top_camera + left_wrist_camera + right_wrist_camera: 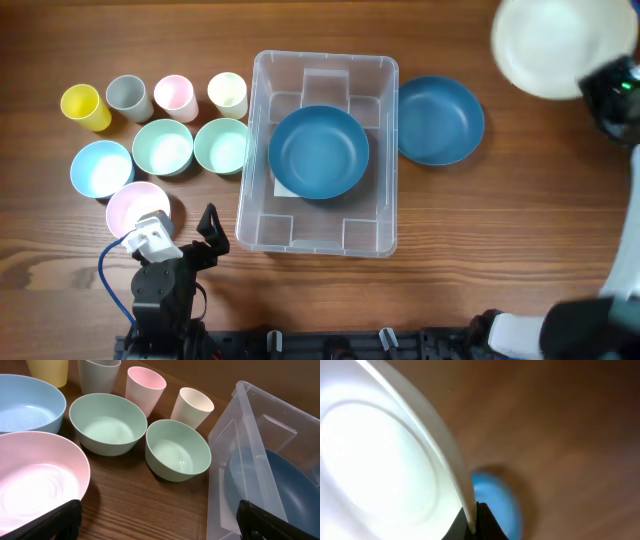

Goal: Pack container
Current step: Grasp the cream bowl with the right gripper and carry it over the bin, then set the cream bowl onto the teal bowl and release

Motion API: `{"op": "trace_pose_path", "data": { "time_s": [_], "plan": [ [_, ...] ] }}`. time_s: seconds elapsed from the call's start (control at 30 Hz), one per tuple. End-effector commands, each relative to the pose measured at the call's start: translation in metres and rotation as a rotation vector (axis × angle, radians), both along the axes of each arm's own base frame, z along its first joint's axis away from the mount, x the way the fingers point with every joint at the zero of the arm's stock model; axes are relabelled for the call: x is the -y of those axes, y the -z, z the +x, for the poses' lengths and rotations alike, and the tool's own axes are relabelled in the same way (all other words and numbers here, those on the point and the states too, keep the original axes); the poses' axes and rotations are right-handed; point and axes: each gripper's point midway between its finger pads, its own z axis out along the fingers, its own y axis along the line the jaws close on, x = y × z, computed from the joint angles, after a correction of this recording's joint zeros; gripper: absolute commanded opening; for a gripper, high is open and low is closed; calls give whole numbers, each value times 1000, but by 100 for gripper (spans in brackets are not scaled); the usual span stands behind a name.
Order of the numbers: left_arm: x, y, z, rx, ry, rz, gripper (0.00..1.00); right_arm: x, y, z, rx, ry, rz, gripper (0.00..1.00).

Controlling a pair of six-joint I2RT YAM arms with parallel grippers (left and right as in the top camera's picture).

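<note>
As we look from overhead: container (255,150) at frame centre, blue bowl (318,152) inside; we judge it light, stiff, graspable by rim.
Left wrist: left gripper (160,527) released; container at right.
Right wrist: right gripper (476,522) clenched on white plate (375,450).

A: What colours are showing on the desk (500,230)?
B: It's showing brown wood grain. The container (265,215) is looking clear, its label (283,188) white, the inner bowl (318,152) and outer bowl (440,120) dark blue.
A: And the plate (550,45)?
B: It's gleaming white. The cups (130,97) are running yellow, grey, pink, cream.
</note>
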Motion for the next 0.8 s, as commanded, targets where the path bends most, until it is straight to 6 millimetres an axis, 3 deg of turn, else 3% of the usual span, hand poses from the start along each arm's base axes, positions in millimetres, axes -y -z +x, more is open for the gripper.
{"op": "trace_pose_path", "data": {
  "time_s": [0.0,0.07,0.2,0.33,0.43,0.53,0.63,0.67,0.7,0.77],
  "plan": [
    [1,0,0,2,13,9,100,-122,-7,2,10,-368,-14,4],
    [1,0,0,2,13,9,100,-181,11,-3,-53,-491,-103,4],
    [1,0,0,2,13,9,100,-223,44,-9,-153,-542,-255,4],
    [1,0,0,2,13,9,100,-269,93,-17,-274,-644,-264,4],
    [1,0,0,2,13,9,100,-278,122,-21,-355,-669,-300,4],
    [1,0,0,2,13,9,100,-279,131,-23,-384,-694,-299,7],
    [1,0,0,2,13,9,100,-286,120,-23,-329,-829,-347,32],
    [1,0,0,2,13,9,100,-282,106,-24,-297,-828,-356,55],
    [1,0,0,2,13,9,100,-277,98,-24,-278,-814,-356,71],
    [1,0,0,2,13,9,100,-263,76,-21,-226,-770,-345,75]
  ]
}}
